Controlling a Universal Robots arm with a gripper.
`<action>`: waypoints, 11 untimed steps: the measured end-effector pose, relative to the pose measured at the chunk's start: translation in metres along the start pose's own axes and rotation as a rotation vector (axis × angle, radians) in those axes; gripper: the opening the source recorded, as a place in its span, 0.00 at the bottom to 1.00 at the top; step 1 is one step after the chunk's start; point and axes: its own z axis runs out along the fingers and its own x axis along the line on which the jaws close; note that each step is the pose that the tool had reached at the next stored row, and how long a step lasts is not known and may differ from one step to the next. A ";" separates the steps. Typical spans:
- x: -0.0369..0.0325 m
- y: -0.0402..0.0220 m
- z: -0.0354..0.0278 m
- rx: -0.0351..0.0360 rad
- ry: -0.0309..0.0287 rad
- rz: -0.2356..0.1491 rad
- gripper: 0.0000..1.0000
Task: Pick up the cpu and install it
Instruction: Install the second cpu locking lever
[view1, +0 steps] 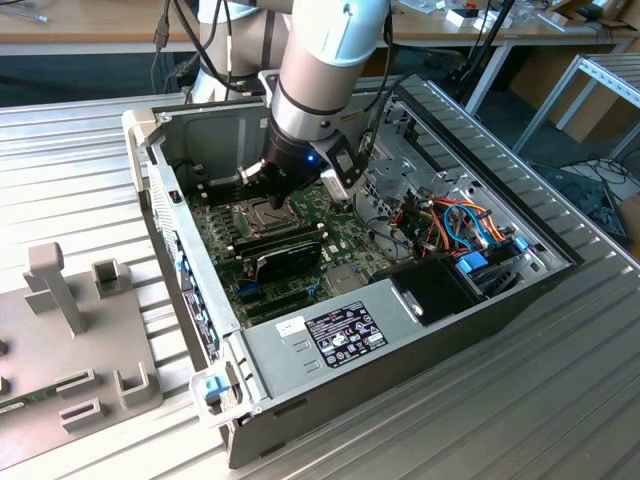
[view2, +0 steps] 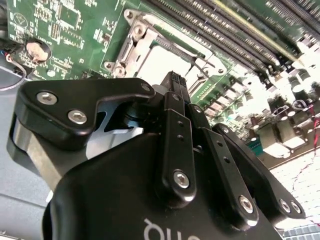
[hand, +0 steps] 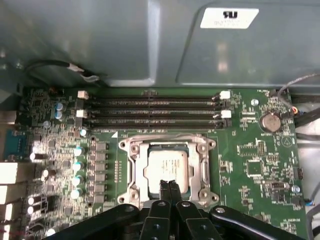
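1. The arm (view1: 315, 70) comes down steeply from the top of the exterior view into the open computer case (view1: 420, 330), its wrist pointing down at the motherboard (view1: 300, 225).
2. The gripper (view1: 268, 197) hangs low over the socket frame (view1: 256, 212), at the far end of the board from the case's labelled cover.
3. In the first wrist view the gripper (hand: 169, 186) has its two black fingers (hand: 164, 189) pressed flat together with no gap, and nothing is held between them. In the second wrist view the gripper (view2: 175, 82) shows the same closed tips.
4. The cpu (hand: 167, 169) lies flat inside the socket frame (hand: 170, 170), its silver-grey top facing up. The closed fingertips stand over the cpu's near edge; whether they touch it I cannot tell.
5. In the second wrist view the cpu (view2: 162, 62) shows as a pale square within the socket frame (view2: 135, 42), just past the fingertips.
6. The case lies on its side on a ribbed metal table (view1: 560, 400) and holds the green motherboard (hand: 250, 160).
7. Just beside the socket run long black memory slots (hand: 150, 111) with white latches; a round coin battery (hand: 270, 121) sits near their end.
8. Toward the exterior view's right the case holds orange and blue cables (view1: 460, 225) and a black box (view1: 440, 290).
9. A grey fixture plate (view1: 70, 350) with upright blocks rests on the table at the exterior view's left.
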 end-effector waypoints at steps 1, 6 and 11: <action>0.0000 -0.0024 -0.0006 -0.0021 0.0001 0.000 0.11; -0.0007 -0.0133 -0.0030 -0.0579 0.0012 0.002 0.11; -0.0039 -0.0193 -0.0042 -0.0588 0.0036 0.002 0.11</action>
